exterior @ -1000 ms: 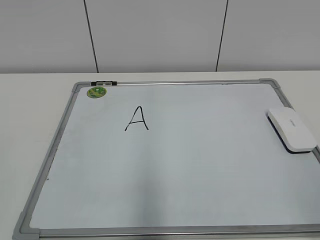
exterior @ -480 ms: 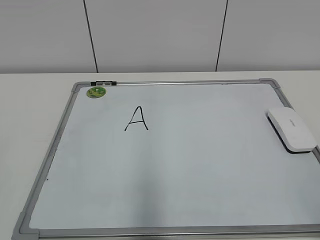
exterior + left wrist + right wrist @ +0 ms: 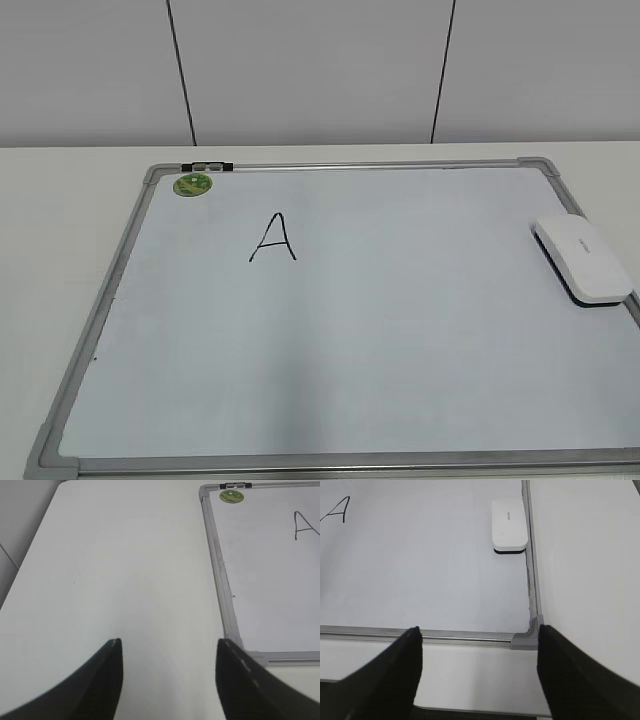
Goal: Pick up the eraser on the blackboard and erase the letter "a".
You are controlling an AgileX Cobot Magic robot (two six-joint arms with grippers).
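The eraser (image 3: 585, 258) is a white rounded block with a dark base. It lies on the whiteboard (image 3: 110, 280) at its right edge, and the right wrist view (image 3: 509, 524) shows it against the frame. No lowercase "a" shows; only a large capital "A" (image 3: 273, 238) is written on the upper left. My left gripper (image 3: 167, 647) is open and empty over bare table, left of the board's frame (image 3: 220, 575). My right gripper (image 3: 479, 628) is open and empty at the board's near right corner (image 3: 525, 640), well short of the eraser. Neither gripper shows in the exterior view.
A small round green magnet (image 3: 193, 184) sits at the board's upper left corner, next to a black-and-silver clip (image 3: 206, 166) on the frame. The white table runs round the board. A panelled wall stands behind.
The board and the eraser sit in the same place in the exterior view as one second ago. Nothing was taken hold of.
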